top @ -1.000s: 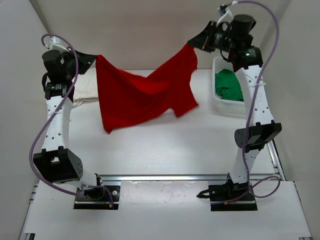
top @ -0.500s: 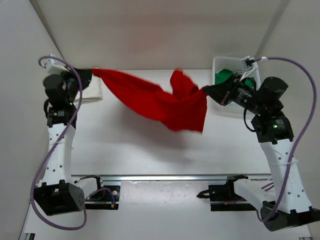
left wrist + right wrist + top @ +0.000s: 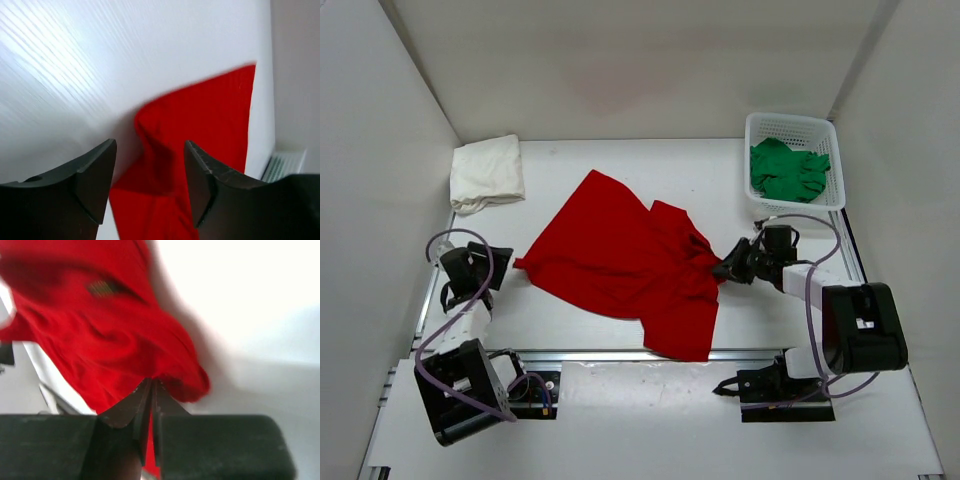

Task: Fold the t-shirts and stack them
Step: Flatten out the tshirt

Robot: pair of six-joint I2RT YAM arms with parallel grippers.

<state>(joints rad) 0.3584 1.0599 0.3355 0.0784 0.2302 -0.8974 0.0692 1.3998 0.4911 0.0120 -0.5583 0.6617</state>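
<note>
Table [image 3: 620,170] | red tee [image 3: 620,265] now down | L jaws released | R jaws clamp tee

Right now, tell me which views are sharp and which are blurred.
Top external: sharp and evenly lit, the red t-shirt crisp. Left wrist: streaky glare across the table, with the cloth edge soft. Right wrist: the cloth is smeared by blur and the background is washed out white.
</note>
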